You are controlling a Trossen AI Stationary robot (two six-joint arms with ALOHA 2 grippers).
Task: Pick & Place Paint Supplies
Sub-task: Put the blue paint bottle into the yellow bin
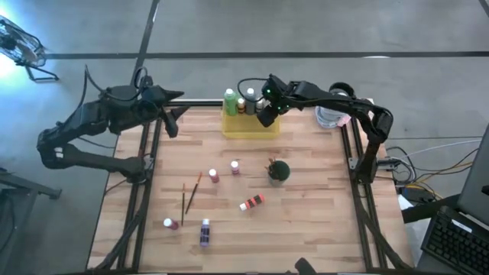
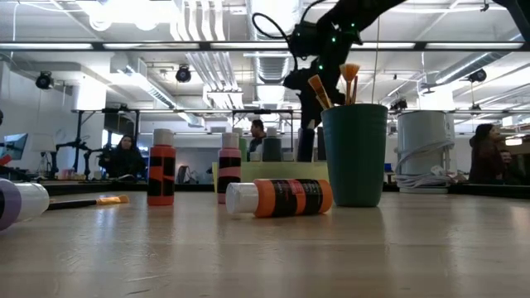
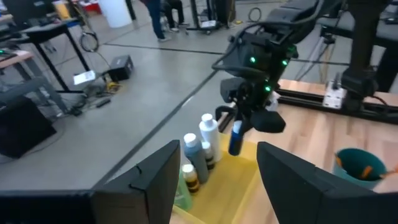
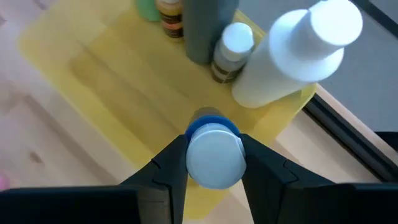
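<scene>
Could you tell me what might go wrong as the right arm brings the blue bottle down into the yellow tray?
The blue bottle, pinched near its cap by the right gripper, hangs close to the white bottle and its neighbours, so it could knock them over. It also sits near the yellow tray edge and might land on the rim.

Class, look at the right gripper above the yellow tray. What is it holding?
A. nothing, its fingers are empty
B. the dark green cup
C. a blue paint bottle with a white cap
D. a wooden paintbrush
C: in the right wrist view the right gripper has its fingers closed around a white-capped blue paint bottle, held over the yellow tray.
</scene>
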